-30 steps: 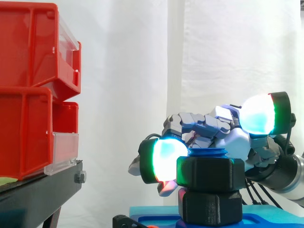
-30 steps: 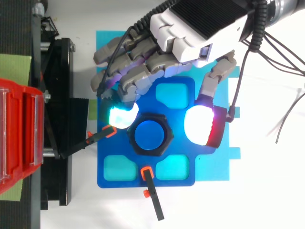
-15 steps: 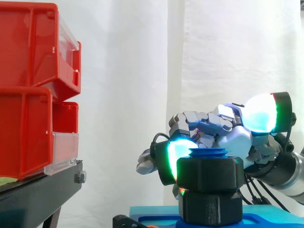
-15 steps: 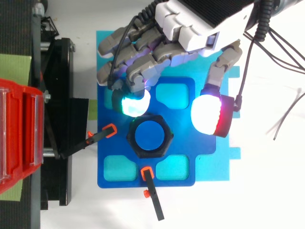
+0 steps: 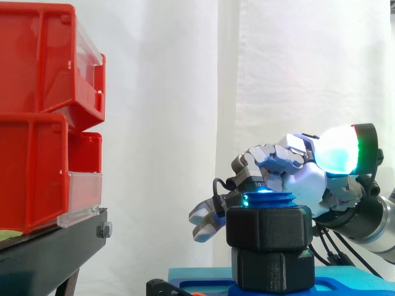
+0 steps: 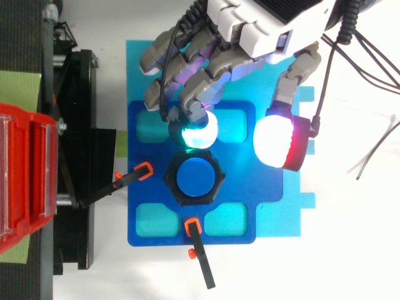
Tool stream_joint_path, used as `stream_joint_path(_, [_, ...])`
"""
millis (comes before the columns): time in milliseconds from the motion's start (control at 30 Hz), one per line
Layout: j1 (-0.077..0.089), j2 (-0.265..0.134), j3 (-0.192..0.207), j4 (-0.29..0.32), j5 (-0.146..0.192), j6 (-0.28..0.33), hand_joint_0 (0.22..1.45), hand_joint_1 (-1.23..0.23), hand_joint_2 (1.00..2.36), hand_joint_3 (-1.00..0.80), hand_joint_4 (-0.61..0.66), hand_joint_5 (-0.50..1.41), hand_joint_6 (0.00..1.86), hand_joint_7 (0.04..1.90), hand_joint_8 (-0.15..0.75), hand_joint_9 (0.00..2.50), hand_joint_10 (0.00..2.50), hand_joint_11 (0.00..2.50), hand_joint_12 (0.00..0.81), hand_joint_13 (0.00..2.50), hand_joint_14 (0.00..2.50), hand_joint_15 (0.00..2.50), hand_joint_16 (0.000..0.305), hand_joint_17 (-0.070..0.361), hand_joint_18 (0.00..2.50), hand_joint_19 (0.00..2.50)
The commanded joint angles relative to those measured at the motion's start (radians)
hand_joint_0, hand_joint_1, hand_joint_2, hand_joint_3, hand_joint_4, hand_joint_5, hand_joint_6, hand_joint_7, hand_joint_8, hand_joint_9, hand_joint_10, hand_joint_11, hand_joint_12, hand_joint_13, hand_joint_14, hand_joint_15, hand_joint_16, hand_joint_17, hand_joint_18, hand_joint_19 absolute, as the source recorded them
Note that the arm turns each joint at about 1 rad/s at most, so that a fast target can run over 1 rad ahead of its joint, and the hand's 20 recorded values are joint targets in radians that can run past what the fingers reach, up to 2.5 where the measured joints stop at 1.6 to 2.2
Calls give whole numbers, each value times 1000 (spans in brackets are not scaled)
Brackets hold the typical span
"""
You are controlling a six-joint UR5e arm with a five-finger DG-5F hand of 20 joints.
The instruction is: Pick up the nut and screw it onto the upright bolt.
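A black hex nut (image 6: 194, 178) (image 5: 267, 228) sits threaded on the upright blue bolt (image 6: 195, 177), whose top (image 5: 266, 198) shows just above it. Beneath it is a second black hex piece (image 5: 271, 270) on the blue base plate (image 6: 250, 212). My hand (image 6: 262, 25) (image 5: 308, 179) hovers over the far side of the plate, open, with its fingers loosely bent. One green-glowing fingertip (image 6: 199, 132) touches the nut's far edge. The thumb pad (image 6: 281, 140) glows white and red, and stands apart to the nut's right.
Two orange-tipped black clamps (image 6: 134, 177) (image 6: 199, 250) hold the plate at its left and near edges. Stacked red bins (image 5: 43, 117) (image 6: 25, 181) sit on a black stand (image 6: 75, 156) to the left. A cyan mat (image 6: 294, 219) lies under the plate.
The glowing fingertip has swept from the nut's left side round to its far edge, and the nut has turned slightly. The thumb has drifted away toward the far right.
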Motion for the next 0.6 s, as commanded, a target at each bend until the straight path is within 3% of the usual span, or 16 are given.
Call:
stream_joint_path(0, [0, 0, 1, 0, 0, 0, 475, -203, 1000, -500, 113, 14, 651, 1196, 216, 1194, 2, 66, 276, 699, 1, 38, 32, 71, 510, 176])
stream_joint_path(133, [-2, 0, 16, -3, -4, 8, 469, -185, 1000, -500, 198, 2, 508, 1464, 244, 1119, 3, 67, 298, 653, 0, 36, 36, 81, 453, 155])
stream_joint_path(333, [-8, 0, 57, -15, -40, 28, 460, -180, 1000, -500, 243, -60, 504, 1251, 262, 1055, 0, 67, 317, 620, 1, 29, 38, 87, 429, 153])
stream_joint_path(567, [-12, 0, 82, -20, -50, 38, 454, -180, 1000, -500, 277, -120, 504, 954, 261, 955, 0, 16, 329, 584, 0, 12, 39, 88, 406, 147])
